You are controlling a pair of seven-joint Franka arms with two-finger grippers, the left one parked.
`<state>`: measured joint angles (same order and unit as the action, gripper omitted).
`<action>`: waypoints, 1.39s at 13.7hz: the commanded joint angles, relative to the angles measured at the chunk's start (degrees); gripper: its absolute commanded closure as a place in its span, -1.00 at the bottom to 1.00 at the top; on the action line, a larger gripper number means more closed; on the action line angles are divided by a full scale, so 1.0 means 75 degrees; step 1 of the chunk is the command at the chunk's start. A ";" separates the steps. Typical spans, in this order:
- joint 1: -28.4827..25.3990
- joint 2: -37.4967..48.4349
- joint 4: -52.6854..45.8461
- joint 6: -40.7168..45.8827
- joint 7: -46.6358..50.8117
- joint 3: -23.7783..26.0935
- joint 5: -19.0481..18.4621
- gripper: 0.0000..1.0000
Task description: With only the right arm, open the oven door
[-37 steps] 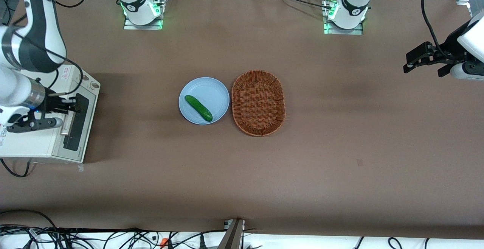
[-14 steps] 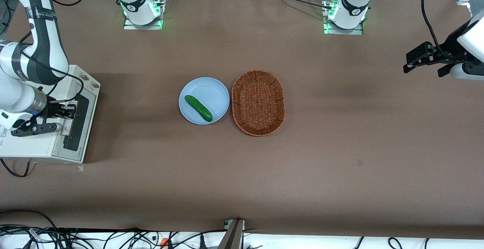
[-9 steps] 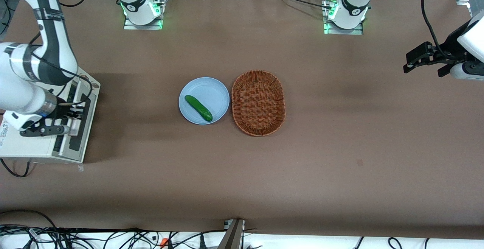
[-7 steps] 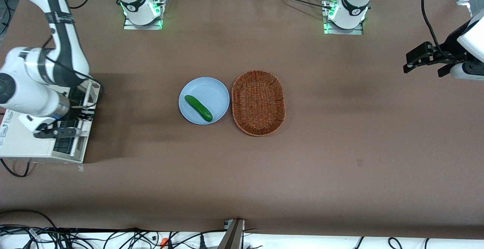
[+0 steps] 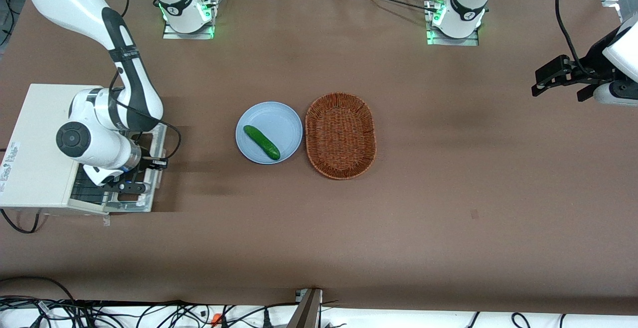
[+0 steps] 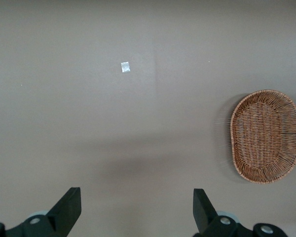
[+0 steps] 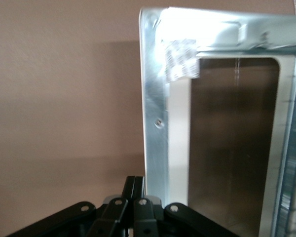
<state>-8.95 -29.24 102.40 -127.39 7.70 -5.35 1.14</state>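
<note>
The cream-white toaster oven [image 5: 37,133] stands at the working arm's end of the table. The oven door [image 5: 149,199] hangs open, lying about flat in front of the oven, bare metal frame up. The frame [image 7: 154,98] and dark glass window [image 7: 232,148] also show in the right wrist view. The right arm [image 5: 94,138] reaches over the door. Its black gripper [image 5: 158,163] sits at the door's outer edge, with its fingers [image 7: 130,186] pressed together beside the frame. The silver bar handle is hidden.
A wire rack [image 5: 84,188] shows in the oven's mouth. A blue plate [image 5: 281,118] with a green cucumber [image 5: 261,142] on it sits mid-table, beside a wicker basket [image 5: 340,135]. The basket [image 6: 264,136] also shows in the left wrist view.
The oven door has swung from closed down to lying flat open. The right arm and gripper moved with its handle edge, out from the oven toward the plate.
</note>
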 commanded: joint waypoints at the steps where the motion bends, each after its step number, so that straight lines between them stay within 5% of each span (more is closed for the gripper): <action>1: -0.0306 0.0019 -0.0329 0.0087 0.0821 -0.0131 0.0152 -0.80; 2: -0.0342 0.0019 -0.0410 0.0087 0.1010 -0.0131 0.0153 -1.00; 9: -0.0261 0.2336 -0.0423 0.1806 0.0242 0.0079 0.0117 -1.00; 14: 0.0653 0.4013 -0.0516 0.3717 -0.0884 0.0853 0.0129 -1.00; 19: 0.0806 0.4461 -0.0575 0.3943 -0.1168 0.1041 0.0129 -1.00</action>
<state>-4.47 3.81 97.34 -97.66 0.10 1.24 1.18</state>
